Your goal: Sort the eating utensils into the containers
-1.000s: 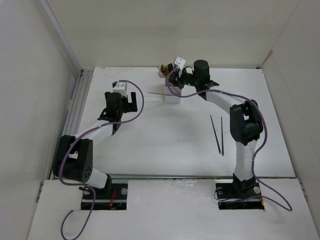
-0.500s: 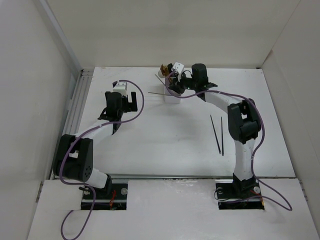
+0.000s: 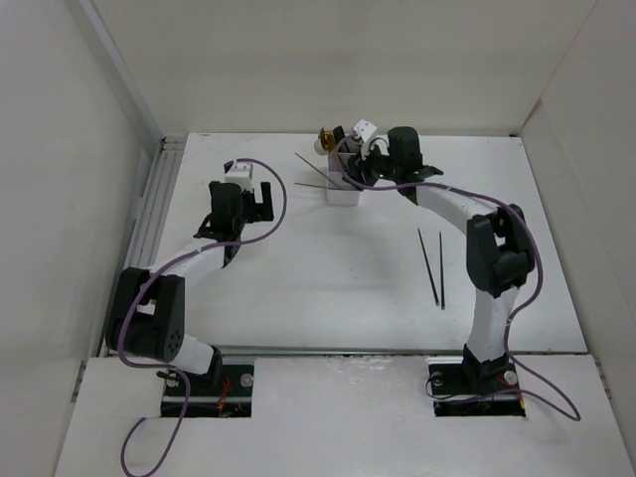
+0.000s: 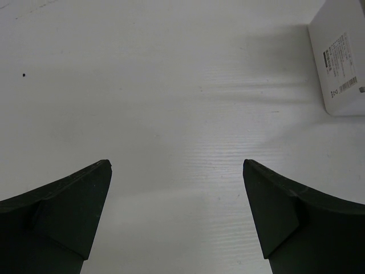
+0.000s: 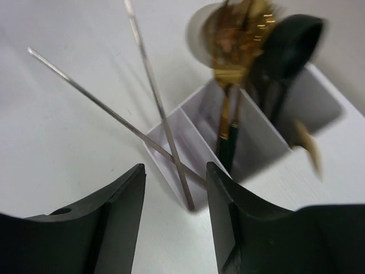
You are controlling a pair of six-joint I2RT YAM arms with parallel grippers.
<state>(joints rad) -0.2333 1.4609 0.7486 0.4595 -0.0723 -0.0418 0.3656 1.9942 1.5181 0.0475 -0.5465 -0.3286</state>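
As right pincer (image 5: 175, 171) stands half-open, chopsticks (image 5: 149, 74) ungripped

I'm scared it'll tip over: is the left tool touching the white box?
Apart. The top view shows table between the left tool and the white box.

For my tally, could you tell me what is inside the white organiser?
Two chopsticks lean in one end compartment; gold cutlery and a black spoon stand beyond. Lower ends are hidden.

In the right wrist view the gold cutlery (image 5: 236, 34) and black spoon (image 5: 291, 43) are blurring before you, and one chopstick (image 5: 154, 91) is running off the top edge. The left wrist view's right edge is cutting off the organiser (image 4: 342, 63).
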